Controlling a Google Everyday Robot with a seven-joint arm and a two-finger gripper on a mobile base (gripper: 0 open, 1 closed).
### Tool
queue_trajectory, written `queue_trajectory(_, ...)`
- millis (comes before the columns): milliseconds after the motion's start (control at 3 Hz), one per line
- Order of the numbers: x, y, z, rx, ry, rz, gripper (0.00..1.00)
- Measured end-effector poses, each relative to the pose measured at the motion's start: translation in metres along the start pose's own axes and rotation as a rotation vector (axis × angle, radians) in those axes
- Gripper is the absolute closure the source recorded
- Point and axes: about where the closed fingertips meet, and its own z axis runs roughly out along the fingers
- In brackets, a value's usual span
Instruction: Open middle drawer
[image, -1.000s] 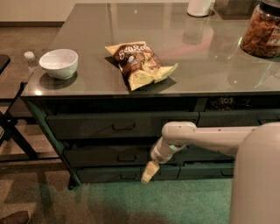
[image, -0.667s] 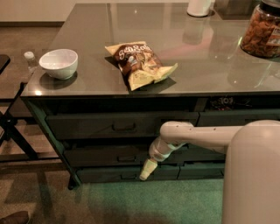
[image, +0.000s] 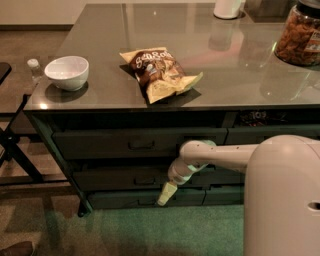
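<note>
Middle drawer (image: 110, 178) shut, its front flush under the front edge of the glass top (image: 100, 60), between the taller top drawer (image: 100, 145) and the slim bottom drawer (image: 125, 199); its small loop handle (image: 144, 181) sits at the centre of the front.

Step in hand, as I judge it: reaching the handle. To do it well, bring the gripper (image: 166, 194) up and to the left so it meets the loop square; take the loop itself, not the drawer's lower lip; then pull straight out, away from the front edge, level, so the drawer does not bind. Risk: catching the bottom drawer instead.

Pose: arm (image: 220, 154) stretched leftward across the drawer fronts, wrist bent down; gripper points down-left, near the handle but lower and to its right, over the seam with the bottom drawer; not touching the handle. Open or closed: cannot tell.
</note>
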Motion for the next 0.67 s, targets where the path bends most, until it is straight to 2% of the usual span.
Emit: queue_trajectory(667,0.017,0.018,-0.002,-0.043,0.027,0.036,0.0)
